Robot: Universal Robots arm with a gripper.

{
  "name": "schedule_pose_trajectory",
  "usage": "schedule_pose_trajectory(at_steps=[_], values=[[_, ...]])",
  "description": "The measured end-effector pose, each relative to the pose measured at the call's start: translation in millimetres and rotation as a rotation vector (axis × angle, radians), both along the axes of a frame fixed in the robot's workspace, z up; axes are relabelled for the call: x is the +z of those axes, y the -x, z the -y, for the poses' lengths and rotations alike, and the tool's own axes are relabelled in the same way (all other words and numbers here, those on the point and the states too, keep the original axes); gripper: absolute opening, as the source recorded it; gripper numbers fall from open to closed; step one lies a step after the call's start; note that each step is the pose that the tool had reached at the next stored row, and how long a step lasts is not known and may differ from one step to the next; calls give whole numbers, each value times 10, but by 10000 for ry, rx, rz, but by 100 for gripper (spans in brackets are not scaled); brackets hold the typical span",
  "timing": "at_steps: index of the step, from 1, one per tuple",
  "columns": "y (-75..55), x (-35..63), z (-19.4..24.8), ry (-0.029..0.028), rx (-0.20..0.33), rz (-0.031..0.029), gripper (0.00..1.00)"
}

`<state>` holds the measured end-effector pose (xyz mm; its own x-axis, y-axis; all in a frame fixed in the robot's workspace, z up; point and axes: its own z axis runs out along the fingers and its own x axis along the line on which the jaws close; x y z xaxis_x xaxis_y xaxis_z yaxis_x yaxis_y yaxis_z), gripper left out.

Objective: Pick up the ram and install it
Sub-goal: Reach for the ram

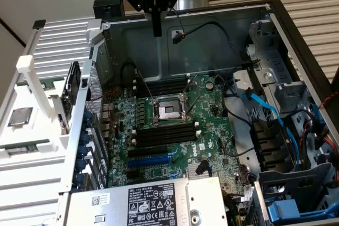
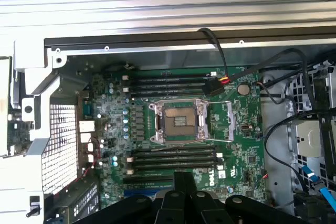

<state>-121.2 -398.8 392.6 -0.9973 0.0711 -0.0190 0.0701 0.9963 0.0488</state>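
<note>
Open desktop PC case [image 1: 212, 30] lies on its side, w/ the green Dell motherboard [image 1: 204, 130] [image 2: 241, 129] flat on its floor. A white slatted rack [image 1: 47, 162] stands just outside the case wall on the exterior view's left. A silver power supply [image 1: 159, 199] w/ a label covers the case's near edge, and a grey drive cage [image 1: 296, 183] fills the corner on the exterior view's right. The gripper [image 1: 157, 31] [image 2: 182, 176] hangs from the arm above the case's far wall, jaws pressed together into one black bar, nothing between them. In the wrist view its tips sit over the board beside the slots on the Dell-logo side of the socket. A dark expansion card [image 1: 71, 89] stands upright in the rack next to the case wall. The CPU socket [image 1: 167, 110] [image 2: 180, 121] sits mid-board w/ its metal frame. The black memory slots [image 1: 164, 135] [image 2: 173, 158] run in two banks, one on each side of the socket, w/ white end latches. The ram [image 1: 20, 148], as far as can be told a thin greenish strip, lies flat in the rack toward its outer edge, outside the case and well apart from the gripper. A square silver processor chip [image 1: 19, 116] rests on the rack just beyond it. Blue data cables [image 1: 263, 110] loop along the board's edge toward the drive cage. A black cable w/ a small plug [image 1: 177, 36] [image 2: 215, 85] dangles by the far wall.
</note>
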Motion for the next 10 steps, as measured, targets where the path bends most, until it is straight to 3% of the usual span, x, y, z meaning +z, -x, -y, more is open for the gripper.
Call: schedule_pose_trajectory(at_steps=[6, 10], values=[[30, 1, 0, 2, -1, 14, 10], [140, 0, -2, 18, -2, 134, 10]])
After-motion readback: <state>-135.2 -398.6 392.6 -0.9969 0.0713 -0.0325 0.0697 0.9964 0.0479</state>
